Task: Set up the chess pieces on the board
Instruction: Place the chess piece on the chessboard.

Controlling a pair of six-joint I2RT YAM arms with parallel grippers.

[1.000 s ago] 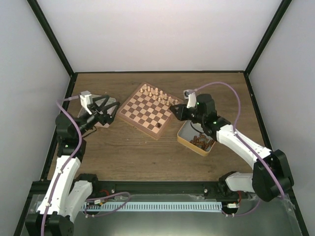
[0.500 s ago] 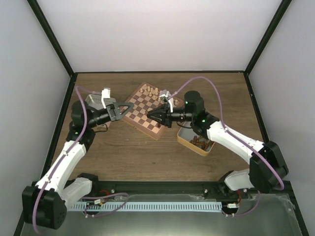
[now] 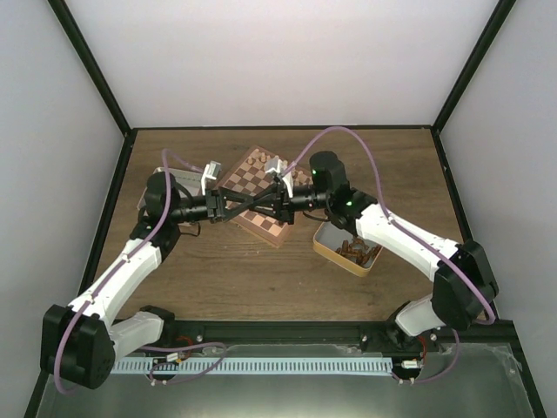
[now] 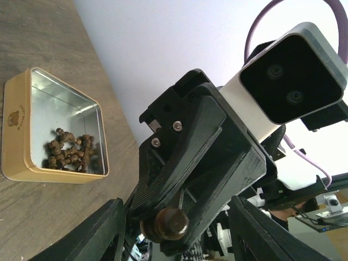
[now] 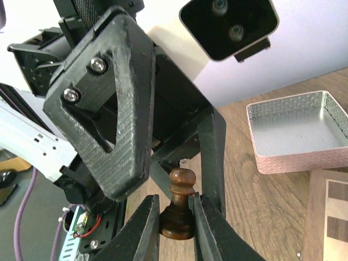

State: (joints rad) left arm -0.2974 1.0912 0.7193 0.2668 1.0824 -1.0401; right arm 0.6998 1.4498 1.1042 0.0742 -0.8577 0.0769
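One piece (image 5: 179,204) is in handover above the board (image 3: 270,231): right claw (image 5: 176,225) pinches it; left claw (image 4: 176,231), half wide around it, should close next.

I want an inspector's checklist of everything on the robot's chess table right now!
Surface: brown wooden table.
Job's things: board lying at an angle, pale pieces along its far edge; dark pieces heaped in the gold tin; one dark pawn in mid-air.
Clutter: pink tin, nothing seen inside.
Grippers: right gripper shut on the pawn's base; left gripper open, fingers either side of it.
Cables: purple cable arching above the right arm.
Surroundings: white walls, black frame.
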